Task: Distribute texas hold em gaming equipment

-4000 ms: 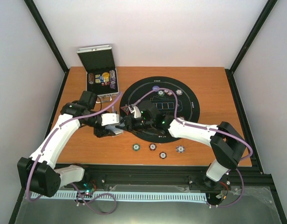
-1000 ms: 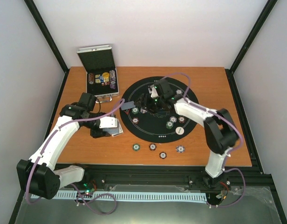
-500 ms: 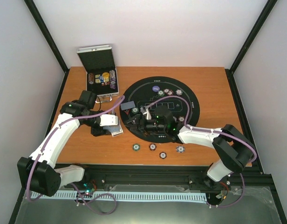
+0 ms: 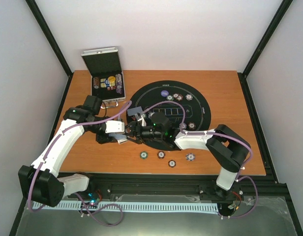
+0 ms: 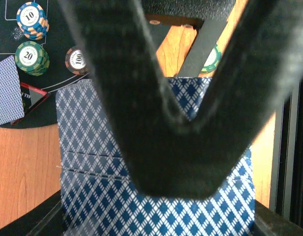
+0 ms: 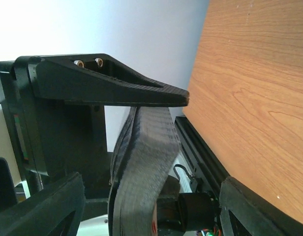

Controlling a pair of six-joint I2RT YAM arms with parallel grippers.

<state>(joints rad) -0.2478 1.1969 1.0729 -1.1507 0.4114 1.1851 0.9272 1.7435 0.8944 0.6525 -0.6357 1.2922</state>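
At the left gripper (image 4: 121, 138), black jaws clamp diamond-latticed playing cards (image 5: 87, 147)

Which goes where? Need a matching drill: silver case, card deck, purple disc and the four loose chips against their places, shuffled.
Things:
1. silver case
2. card deck
3. purple disc
4. four loose chips

Places:
A. held in the left claw
B. on bare wood, on the near side of the black mat
C. far left of the table, lid up
D. on the far part of the black mat

Pairs: 1-C, 2-A, 3-D, 4-B
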